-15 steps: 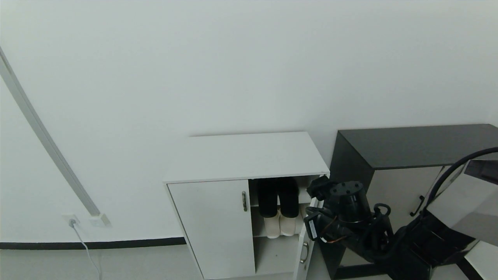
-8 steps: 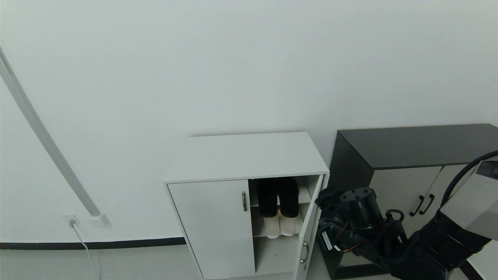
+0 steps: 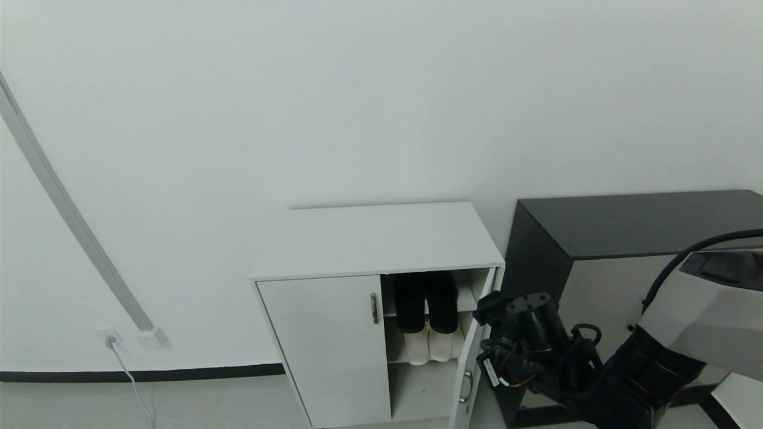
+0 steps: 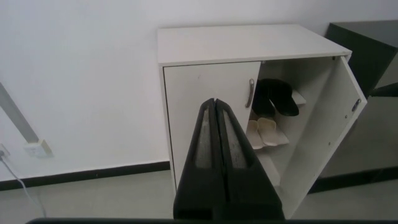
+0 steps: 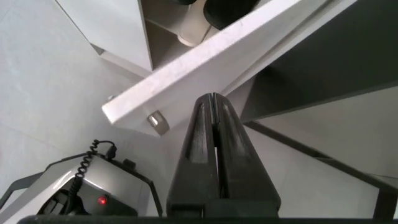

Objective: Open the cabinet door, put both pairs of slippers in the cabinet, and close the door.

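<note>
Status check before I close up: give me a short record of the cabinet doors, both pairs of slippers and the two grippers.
cabinet: white, beside a black cabinet
left door: shut
right door: swung open, handle on its outer face
black slippers: inside, upper shelf
white slippers: inside, shelf below the black pair
left gripper: shut, empty, away from the cabinet
right gripper: shut, empty, by the open door's outer face; contact cannot be told
remaining: close the right door
</note>
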